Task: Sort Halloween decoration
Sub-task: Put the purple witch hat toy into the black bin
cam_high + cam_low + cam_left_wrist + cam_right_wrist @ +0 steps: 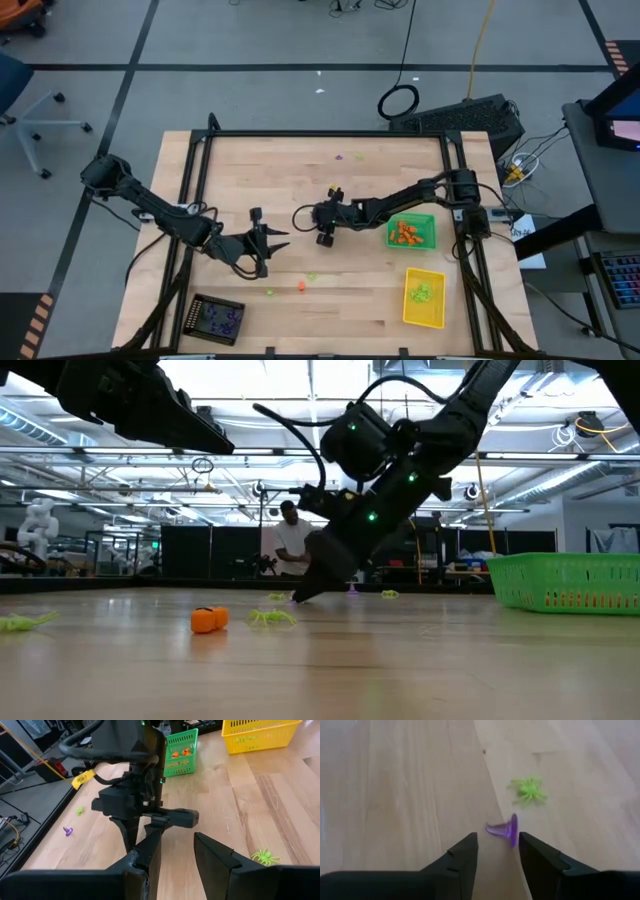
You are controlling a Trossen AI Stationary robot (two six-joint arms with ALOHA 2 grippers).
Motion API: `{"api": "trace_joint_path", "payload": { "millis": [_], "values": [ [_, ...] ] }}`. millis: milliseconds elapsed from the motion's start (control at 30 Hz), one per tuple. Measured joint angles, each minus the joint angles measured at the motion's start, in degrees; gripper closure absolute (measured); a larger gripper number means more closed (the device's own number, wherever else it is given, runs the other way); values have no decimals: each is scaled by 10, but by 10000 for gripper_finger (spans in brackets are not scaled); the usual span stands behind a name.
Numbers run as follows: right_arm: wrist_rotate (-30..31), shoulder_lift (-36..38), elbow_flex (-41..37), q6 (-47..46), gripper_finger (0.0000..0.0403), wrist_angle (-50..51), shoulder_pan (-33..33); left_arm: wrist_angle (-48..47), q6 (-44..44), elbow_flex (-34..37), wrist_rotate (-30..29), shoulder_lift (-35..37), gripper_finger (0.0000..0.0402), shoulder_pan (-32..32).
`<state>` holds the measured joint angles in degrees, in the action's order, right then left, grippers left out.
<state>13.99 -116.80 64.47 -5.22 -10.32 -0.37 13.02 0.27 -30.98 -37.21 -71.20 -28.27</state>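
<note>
Purple piece (506,829): on the table, just ahead of the right gripper (498,851), lying on its side, stem pointing across the gap.
Right gripper: fingers parted, empty, low over the wood.
Nearer arm: right.
Left gripper (262,243): parted, empty, waiting.
Green tray (428,222): orange pieces.
Yellow tray (436,312): lime pieces.
Black tray (196,308): purple pieces.
Loose: orange piece (209,619), green spider (529,789).

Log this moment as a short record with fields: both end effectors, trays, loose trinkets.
right end effector: open, low over the table, purple trinket just past its fingertips, not gripped
left end effector: open, empty, facing the right arm
green tray: orange pieces inside
yellow tray: green pieces inside
black tray: purple pieces inside
loose: green spider, orange piece
</note>
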Motion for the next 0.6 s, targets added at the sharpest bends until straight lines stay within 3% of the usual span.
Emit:
{"api": "trace_joint_path", "payload": {
  "millis": [267,600],
  "values": [
    [-5,-20,1,29,282,-38,-4,2,0,0,0,0,283,0],
    [-10,-21,1,31,375,-33,-4,0,0,0,0,0,283,0]
  ]
}}
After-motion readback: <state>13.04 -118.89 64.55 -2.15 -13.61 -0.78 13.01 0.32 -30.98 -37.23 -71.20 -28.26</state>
